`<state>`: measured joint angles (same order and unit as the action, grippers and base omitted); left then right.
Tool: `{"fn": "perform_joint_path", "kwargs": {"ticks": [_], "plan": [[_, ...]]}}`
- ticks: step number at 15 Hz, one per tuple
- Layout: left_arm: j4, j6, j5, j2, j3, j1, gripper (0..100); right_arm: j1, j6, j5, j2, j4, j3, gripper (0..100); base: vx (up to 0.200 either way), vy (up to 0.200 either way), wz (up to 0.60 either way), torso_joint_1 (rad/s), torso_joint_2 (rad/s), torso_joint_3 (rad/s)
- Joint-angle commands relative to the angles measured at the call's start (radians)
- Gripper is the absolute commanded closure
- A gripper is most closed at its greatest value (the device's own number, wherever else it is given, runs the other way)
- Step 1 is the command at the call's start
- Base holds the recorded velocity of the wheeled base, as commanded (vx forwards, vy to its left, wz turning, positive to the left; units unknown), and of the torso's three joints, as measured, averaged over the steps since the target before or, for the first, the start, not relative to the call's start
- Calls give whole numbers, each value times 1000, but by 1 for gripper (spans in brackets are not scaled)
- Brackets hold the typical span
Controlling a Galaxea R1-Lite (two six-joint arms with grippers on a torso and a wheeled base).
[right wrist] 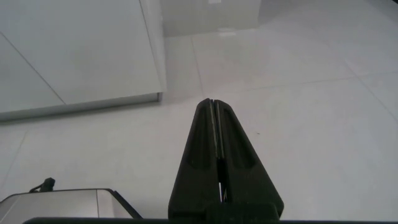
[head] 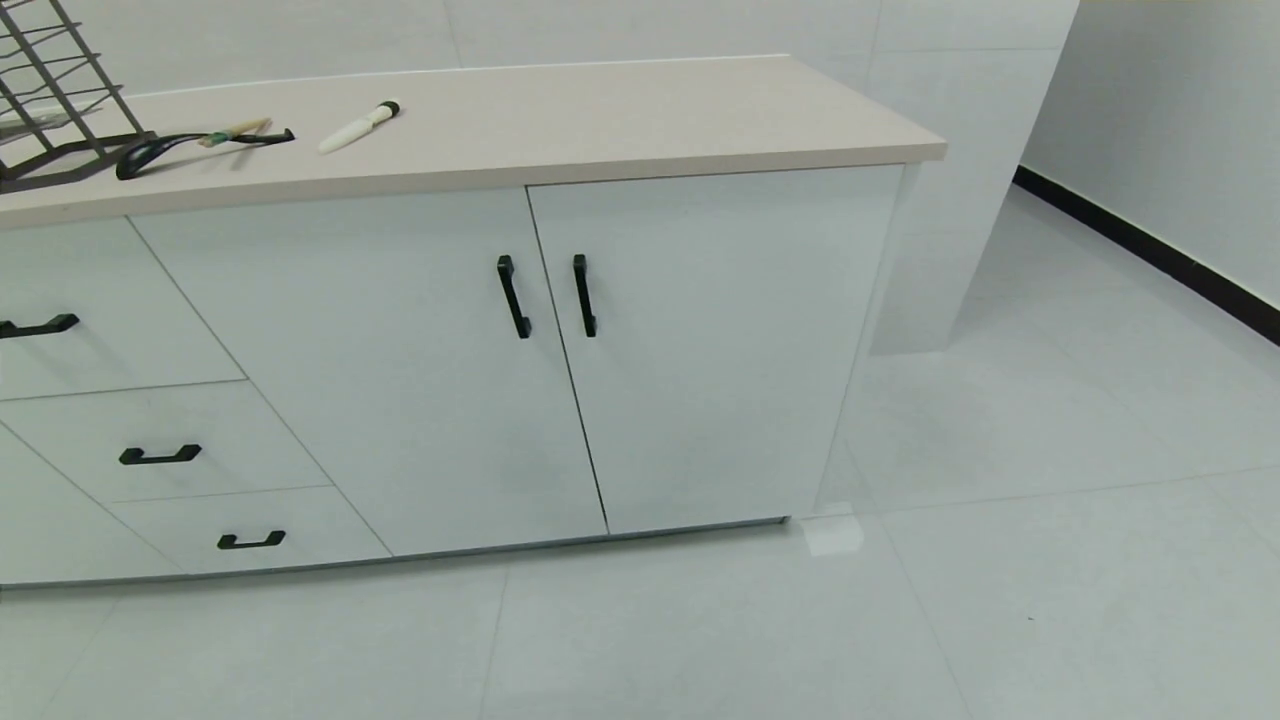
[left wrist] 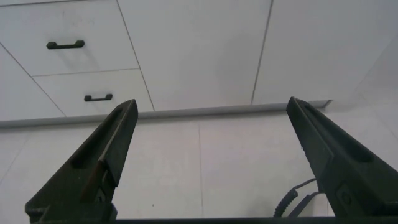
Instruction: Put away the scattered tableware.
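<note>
Jaws: left gripper [left wrist: 211, 102] apart, right gripper [right wrist: 212, 103] together; slim, perhaps plastic, white utensil [head: 358, 127].

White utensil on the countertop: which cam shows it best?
Head view: the white utensil lies whole and unblocked on the countertop. Both wrist views face cabinet fronts and floor, below countertop level.

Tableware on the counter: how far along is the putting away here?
Done: nothing visible. A black ladle, a wooden-handled utensil and a white utensil lie loose on the counter beside the rack. In hand: nothing. The left gripper is open and empty, the right gripper shut on nothing, both over the floor. Left: all three pieces.
</note>
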<state>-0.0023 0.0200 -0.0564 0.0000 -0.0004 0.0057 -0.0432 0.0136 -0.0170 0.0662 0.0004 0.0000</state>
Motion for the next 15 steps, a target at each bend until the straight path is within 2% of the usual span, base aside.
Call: {"fn": "perform_joint_path", "kwargs": {"ticks": [1,15], "plan": [[1,-2,0,0,0,-1,0,0,0,-1,7,1,0,100,0,200,0,2,2,2],[1,1,0,0,0,-1,0,0,3,0,7,1,0,100,0,200,0,3,0,1]]}}
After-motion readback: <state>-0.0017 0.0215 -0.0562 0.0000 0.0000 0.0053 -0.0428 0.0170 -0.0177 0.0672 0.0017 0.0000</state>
